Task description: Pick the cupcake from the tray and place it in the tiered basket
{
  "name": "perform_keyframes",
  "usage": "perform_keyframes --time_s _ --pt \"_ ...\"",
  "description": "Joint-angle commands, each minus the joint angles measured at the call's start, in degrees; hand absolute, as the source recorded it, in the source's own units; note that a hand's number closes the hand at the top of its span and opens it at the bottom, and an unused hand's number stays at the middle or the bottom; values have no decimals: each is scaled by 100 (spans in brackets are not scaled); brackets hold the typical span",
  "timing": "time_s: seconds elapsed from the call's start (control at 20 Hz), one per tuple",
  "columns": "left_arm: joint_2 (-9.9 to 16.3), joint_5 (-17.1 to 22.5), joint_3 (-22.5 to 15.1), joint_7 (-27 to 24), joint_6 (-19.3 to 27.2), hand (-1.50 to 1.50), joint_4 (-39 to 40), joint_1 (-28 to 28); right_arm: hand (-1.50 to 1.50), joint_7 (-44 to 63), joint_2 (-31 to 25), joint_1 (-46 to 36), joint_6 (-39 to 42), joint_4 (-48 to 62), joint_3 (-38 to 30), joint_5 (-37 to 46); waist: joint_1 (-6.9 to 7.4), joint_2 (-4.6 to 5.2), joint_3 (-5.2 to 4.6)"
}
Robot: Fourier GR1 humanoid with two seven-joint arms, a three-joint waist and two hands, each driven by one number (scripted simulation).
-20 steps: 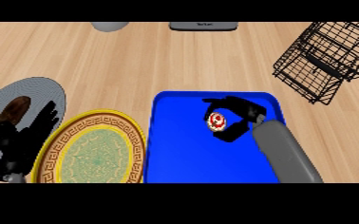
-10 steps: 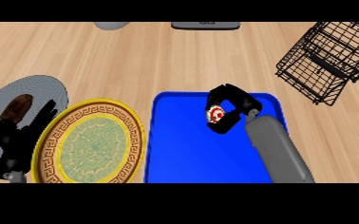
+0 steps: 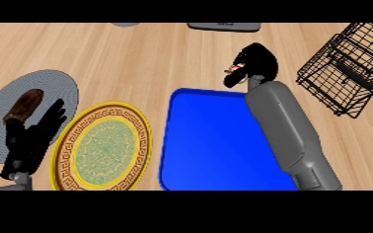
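Observation:
My right hand (image 3: pixel 255 63) is curled round the cupcake (image 3: pixel 235 69), of which only a small red and white part shows at the hand's left side. The hand hangs over the wooden counter just past the far edge of the blue tray (image 3: pixel 211 143). The black wire tiered basket (image 3: pixel 342 69) stands at the right edge, to the right of the hand and apart from it. My left hand (image 3: pixel 33 138) rests open at the lower left, fingers up, over the grey plate.
A yellow patterned plate (image 3: pixel 102 150) lies left of the tray. A grey plate (image 3: pixel 40 89) with a brown item (image 3: pixel 23 106) sits at the far left. A dark flat object (image 3: pixel 224 26) and a grey round thing (image 3: pixel 125 24) lie at the far edge.
My right hand has lifted the cupcake off the blue tray and carried it away from me and to the right, toward the basket. The left hand has stayed where it was.

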Motion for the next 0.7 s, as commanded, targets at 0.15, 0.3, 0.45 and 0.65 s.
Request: perform_keyframes --time_s 0.15,0.3,0.45,0.65 --pt "-137 -93 -200 -30 -19 0 24 -30 150 2741 -2 -1586 -1053 611 370 2029 124 2 12" --pt "-128 -84 -118 72 94 0 62 -232 150 3307 43 -2215 -1076 957 342 2625 77 35 32" --pt "-150 -44 -143 149 58 0 -56 -189 150 3676 182 -2622 -1130 1214 233 3079 64 21 46" --pt "-134 -52 -93 215 109 0 7 -292 150 3455 -25 -3021 -1364 1528 -186 3268 -18 44 58"
